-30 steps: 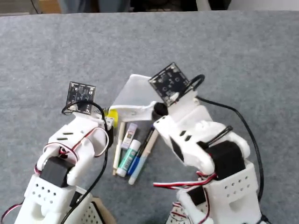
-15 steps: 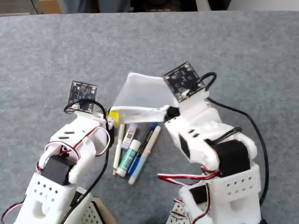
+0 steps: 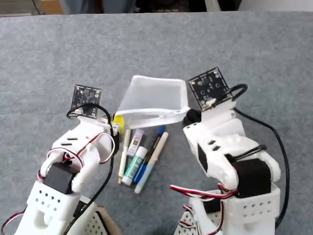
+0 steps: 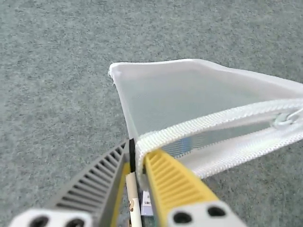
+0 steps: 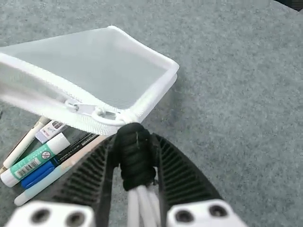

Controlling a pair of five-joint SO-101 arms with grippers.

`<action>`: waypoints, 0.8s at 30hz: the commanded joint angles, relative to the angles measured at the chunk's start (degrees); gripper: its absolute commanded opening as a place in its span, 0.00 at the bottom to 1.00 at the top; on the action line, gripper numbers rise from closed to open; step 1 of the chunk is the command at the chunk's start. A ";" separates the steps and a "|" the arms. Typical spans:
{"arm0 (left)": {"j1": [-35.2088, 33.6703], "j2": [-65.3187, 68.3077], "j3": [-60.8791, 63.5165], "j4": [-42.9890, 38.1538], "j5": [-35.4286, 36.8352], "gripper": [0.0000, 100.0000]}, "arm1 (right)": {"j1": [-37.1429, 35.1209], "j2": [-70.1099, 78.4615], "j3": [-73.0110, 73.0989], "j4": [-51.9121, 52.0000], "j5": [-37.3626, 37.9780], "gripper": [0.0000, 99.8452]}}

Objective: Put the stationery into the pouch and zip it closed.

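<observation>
A white translucent pouch [image 3: 152, 96] lies on the grey cloth between my two arms. My left gripper [image 3: 117, 122] is shut on the pouch's near left corner; in the left wrist view the grey and yellow fingers [image 4: 161, 170] pinch the zipper band of the pouch [image 4: 189, 99]. My right gripper [image 3: 190, 116] is at the right end, shut on the black cord zipper pull [image 5: 136, 156] beside the pouch [image 5: 94, 61]. Several pens, markers and a glue stick, the stationery [image 3: 139, 156], lie on the cloth just in front of the pouch, seen again as stationery [image 5: 40, 158].
The grey cloth table [image 3: 49, 54] has free room at the far side and at both sides. A perforated white board [image 3: 100, 223] sits at the near edge under the left arm.
My right gripper has moved to the right along the pouch's near edge with the zipper pull, and the pouch now spreads wider. The left arm and the stationery have kept still.
</observation>
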 commanded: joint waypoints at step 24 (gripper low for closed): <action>-1.71 0.09 -7.60 -0.18 0.18 0.03 | -13.36 -11.03 -2.42 13.89 18.73 0.35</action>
